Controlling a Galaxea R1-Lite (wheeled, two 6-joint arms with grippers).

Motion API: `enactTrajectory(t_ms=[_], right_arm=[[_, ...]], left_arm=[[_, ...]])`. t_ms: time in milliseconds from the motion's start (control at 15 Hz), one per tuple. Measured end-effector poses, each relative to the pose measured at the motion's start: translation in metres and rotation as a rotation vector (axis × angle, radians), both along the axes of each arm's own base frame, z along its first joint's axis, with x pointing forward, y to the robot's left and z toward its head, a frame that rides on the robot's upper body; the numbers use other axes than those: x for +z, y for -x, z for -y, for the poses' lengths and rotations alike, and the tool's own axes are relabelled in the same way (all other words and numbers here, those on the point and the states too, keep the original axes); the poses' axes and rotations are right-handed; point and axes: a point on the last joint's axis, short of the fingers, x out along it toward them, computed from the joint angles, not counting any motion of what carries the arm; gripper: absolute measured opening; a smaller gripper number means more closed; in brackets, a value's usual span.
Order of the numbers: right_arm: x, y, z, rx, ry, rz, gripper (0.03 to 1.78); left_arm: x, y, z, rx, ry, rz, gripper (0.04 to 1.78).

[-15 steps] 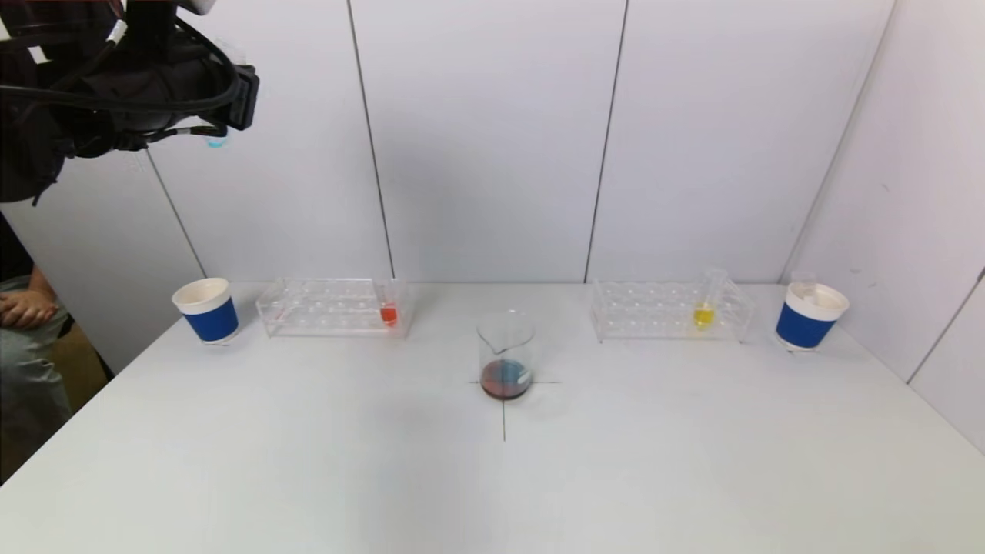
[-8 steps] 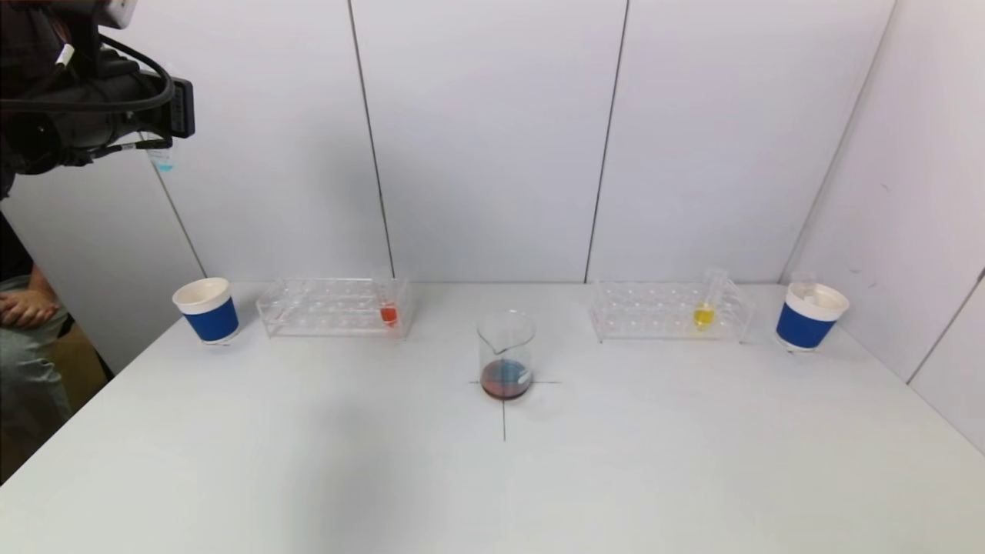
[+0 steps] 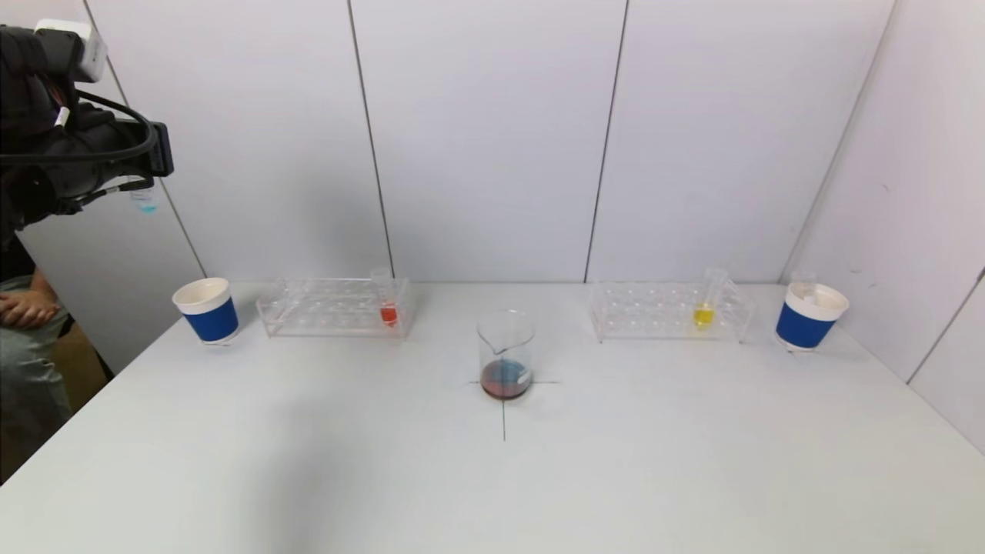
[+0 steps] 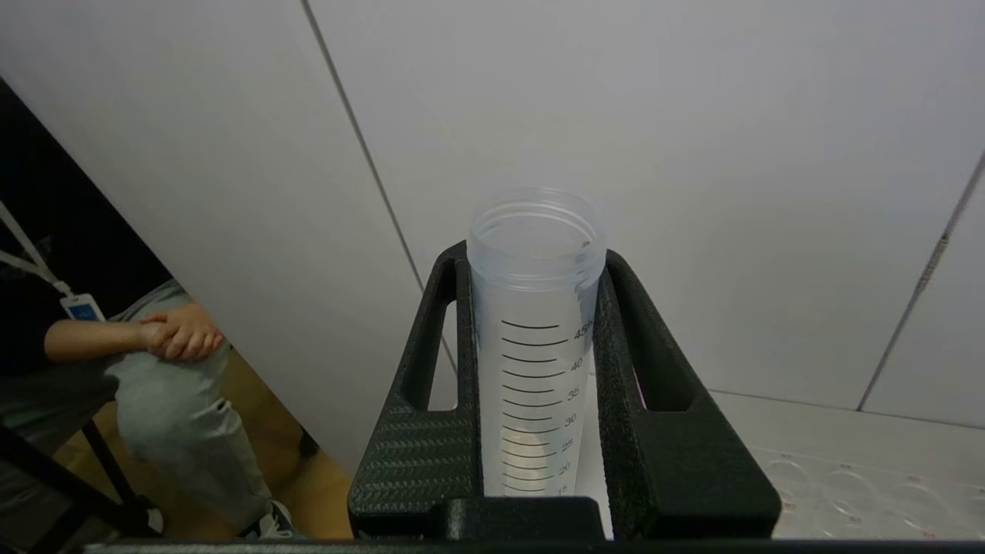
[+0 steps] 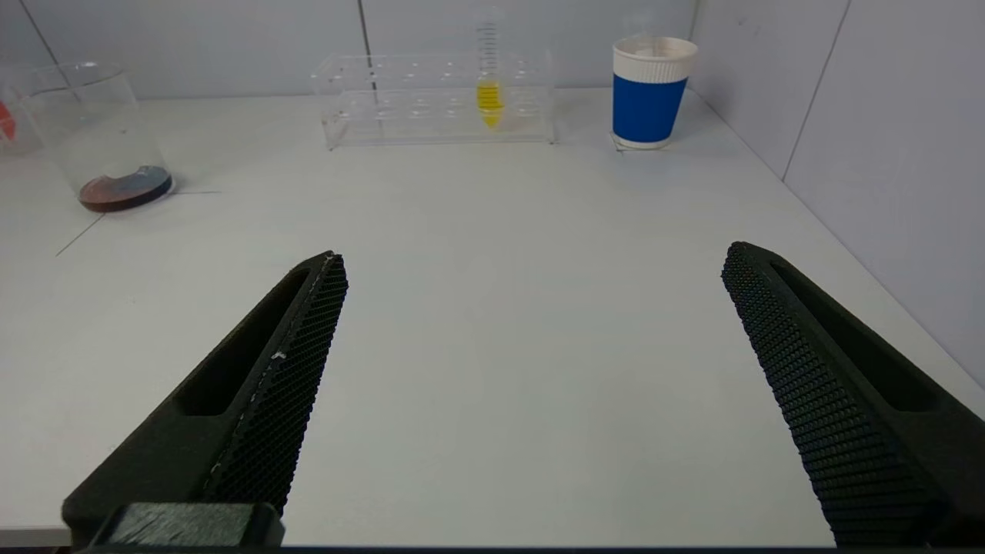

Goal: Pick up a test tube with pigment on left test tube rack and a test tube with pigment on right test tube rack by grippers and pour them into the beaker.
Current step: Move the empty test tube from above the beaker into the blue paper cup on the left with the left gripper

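My left gripper [image 3: 151,163] is raised high at the far left, above the blue cup, and is shut on a clear graduated test tube [image 4: 535,338]. The tube looks drained, with a faint blue tip [image 3: 144,203]. The beaker [image 3: 505,354] stands at the table's middle with dark red and blue liquid in it. The left rack [image 3: 323,308] holds a tube with red pigment [image 3: 388,305]. The right rack [image 3: 662,312] holds a tube with yellow pigment [image 3: 706,305]. My right gripper [image 5: 535,258] is open and empty, well above the near table, outside the head view.
A blue paper cup [image 3: 208,310] stands left of the left rack. Another blue cup [image 3: 809,315] stands right of the right rack, near the right wall. A seated person [image 3: 19,308] is beyond the table's left edge. White wall panels run behind the racks.
My left arm has swung further left and a little lower with the tube still in its grip. Nothing on the table has moved.
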Motion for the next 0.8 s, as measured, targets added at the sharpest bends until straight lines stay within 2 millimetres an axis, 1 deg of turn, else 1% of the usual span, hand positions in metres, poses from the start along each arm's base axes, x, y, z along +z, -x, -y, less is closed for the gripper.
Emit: enactTrajectory(t_ms=[333, 467, 800], right_arm=[[0.000, 0.000, 0.000, 0.000, 0.000, 0.000, 1.77], [0.000, 0.000, 0.000, 0.000, 0.000, 0.000, 1.77], [0.000, 0.000, 0.000, 0.000, 0.000, 0.000, 1.77]], left_arm=[[-0.027, -0.017, -0.028, 0.070, 0.051, -0.009, 0.44], [-0.041, -0.027, -0.040, 0.095, 0.054, -0.008, 0.44], [-0.072, -0.054, -0.057, 0.123, 0.057, 0.033, 0.44]])
